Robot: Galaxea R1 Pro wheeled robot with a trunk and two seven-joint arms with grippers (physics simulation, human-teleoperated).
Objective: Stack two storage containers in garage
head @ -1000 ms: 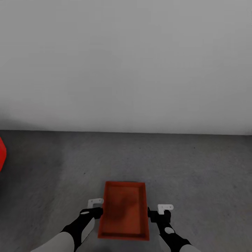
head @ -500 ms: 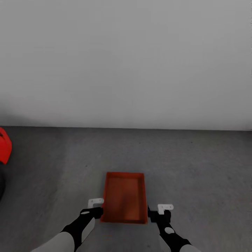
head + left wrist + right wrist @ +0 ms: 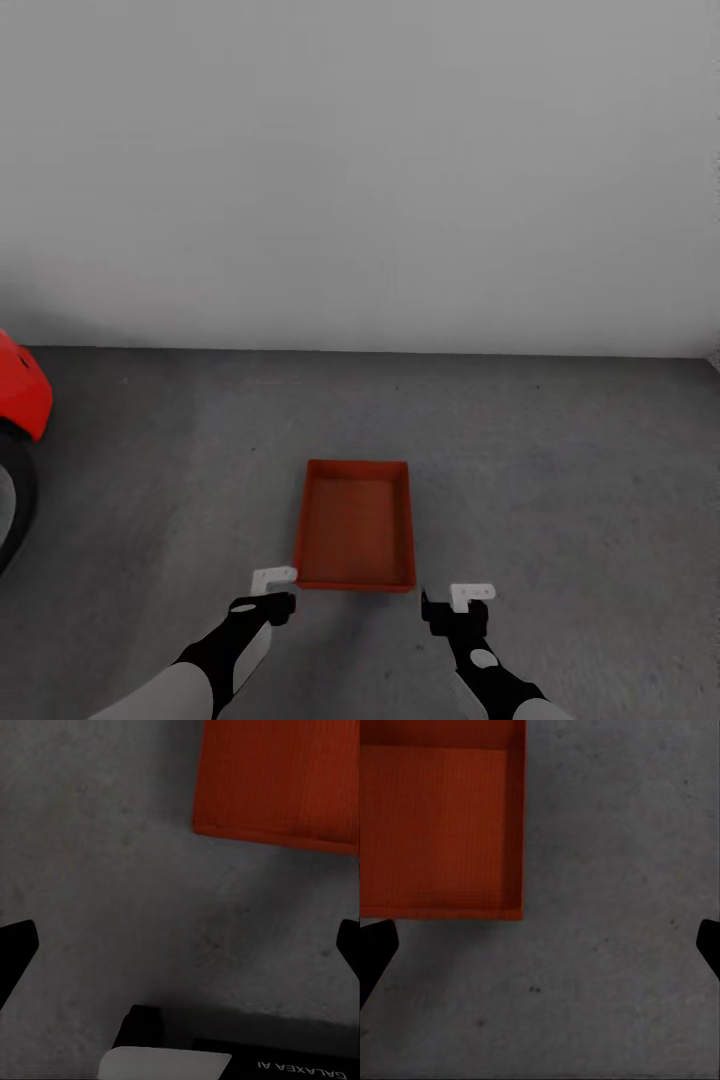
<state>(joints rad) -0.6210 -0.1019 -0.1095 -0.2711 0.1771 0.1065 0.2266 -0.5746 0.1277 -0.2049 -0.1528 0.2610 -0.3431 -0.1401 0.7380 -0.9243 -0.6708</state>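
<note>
One red-orange storage container (image 3: 355, 525) lies flat and open-topped on the dark grey garage floor (image 3: 560, 470), a short way in front of both arms. My left gripper (image 3: 278, 603) hovers just short of its near left corner, open and holding nothing. My right gripper (image 3: 435, 610) hovers near the near right corner, also open and holding nothing. The left wrist view shows the container (image 3: 277, 780) ahead of the spread left gripper (image 3: 180, 952). The right wrist view shows the container (image 3: 435, 825) beyond the wide-open right gripper (image 3: 540, 952). Neither gripper touches the box.
A plain white wall (image 3: 360, 170) closes the room a short distance behind the container. At the far left stand the red car's body (image 3: 20, 390) and a dark tyre (image 3: 12, 500). Bare concrete stretches to the right.
The container was flanked by both grippers a second ago and now lies ahead of them on the floor. The whole view has drawn back, and more of the red car shows.
</note>
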